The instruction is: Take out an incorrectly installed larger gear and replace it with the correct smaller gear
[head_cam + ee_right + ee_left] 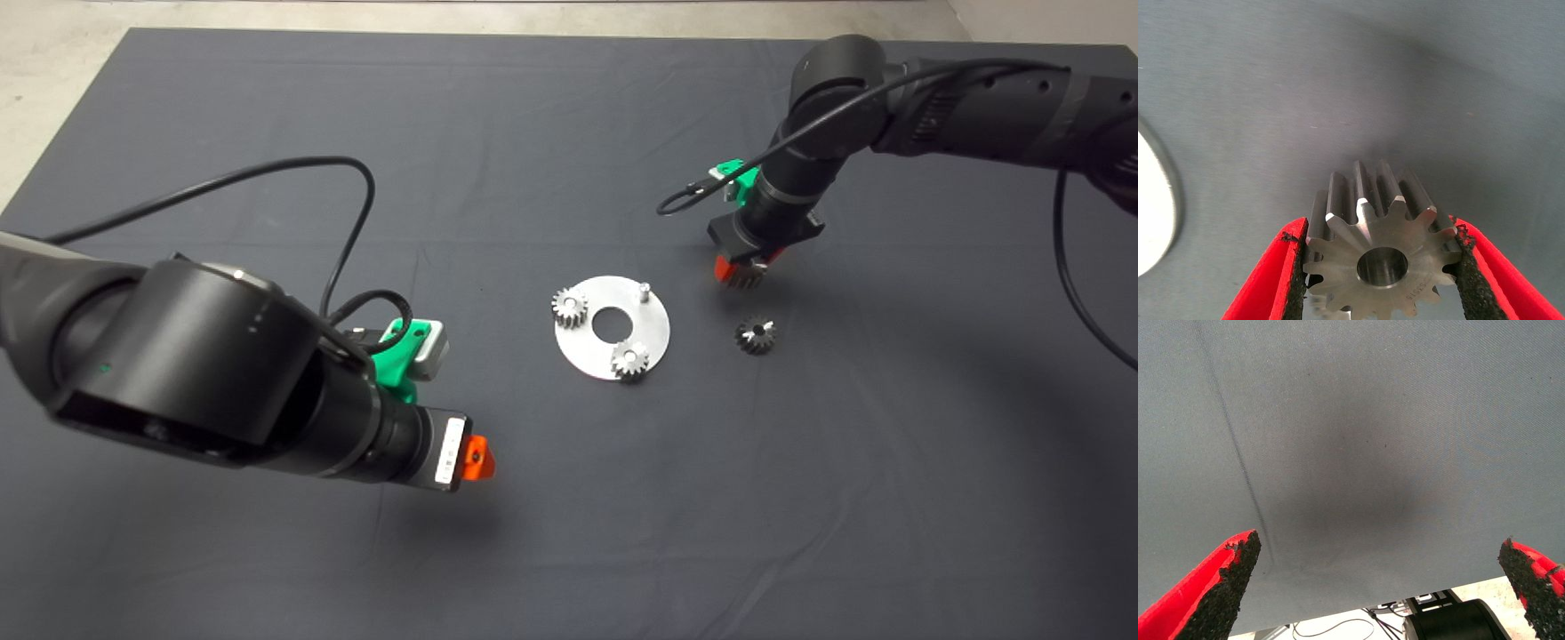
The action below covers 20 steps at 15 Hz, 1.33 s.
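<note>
My right gripper [741,274] hangs just right of the round steel plate [587,351], shut on the larger gear [1379,250], whose coarse teeth and round centre hole fill the space between the red fingers [1268,283]. In the head view that gear [745,277] peeks out under the gripper. The smaller gear [756,334], dark grey, lies on the mat right of the plate, below the right gripper. Two small bright gears [569,307] [630,360] sit on the plate, and a bare pin [644,289] stands at its upper right. My left gripper [1381,587] is open over bare mat, lower left.
The plate has a round centre hole [611,324]. Black cables loop off both arms above the mat. The plate's edge [1155,207] shows in the right wrist view. Pale floor borders the mat [533,533] at the top and left.
</note>
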### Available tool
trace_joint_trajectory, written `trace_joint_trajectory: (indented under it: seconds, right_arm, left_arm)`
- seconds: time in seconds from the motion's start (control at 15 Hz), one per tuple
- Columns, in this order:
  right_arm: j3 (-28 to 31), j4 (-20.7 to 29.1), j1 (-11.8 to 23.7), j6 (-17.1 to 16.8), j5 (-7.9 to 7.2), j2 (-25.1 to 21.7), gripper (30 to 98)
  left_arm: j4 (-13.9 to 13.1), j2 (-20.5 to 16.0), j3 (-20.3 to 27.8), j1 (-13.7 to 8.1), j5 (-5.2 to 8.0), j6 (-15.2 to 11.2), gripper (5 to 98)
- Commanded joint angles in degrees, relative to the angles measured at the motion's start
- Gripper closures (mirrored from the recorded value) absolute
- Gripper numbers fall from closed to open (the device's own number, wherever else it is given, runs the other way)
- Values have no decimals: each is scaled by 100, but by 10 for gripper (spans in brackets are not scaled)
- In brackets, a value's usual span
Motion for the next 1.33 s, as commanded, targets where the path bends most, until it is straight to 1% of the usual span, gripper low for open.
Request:
trace_joint_trajectory:
  seconds: [0.0, 0.87, 1.13, 1.27]
  right_arm:
    - [138, -51, 169, -36, -714, -28, 807]
    - [138, -51, 178, -34, -714, -34, 802]
    - [138, -51, 178, -39, -714, -28, 791]
    - [138, -51, 178, -32, -714, -37, 774]
  left_arm:
    - [65, -4, -1, -33, 90, 7, 115]
    - [65, -4, -10, -33, 90, 24, 115]
    - [65, -30, 16, -33, 90, 24, 115]
    - [65, -30, 16, -33, 90, 19, 115]
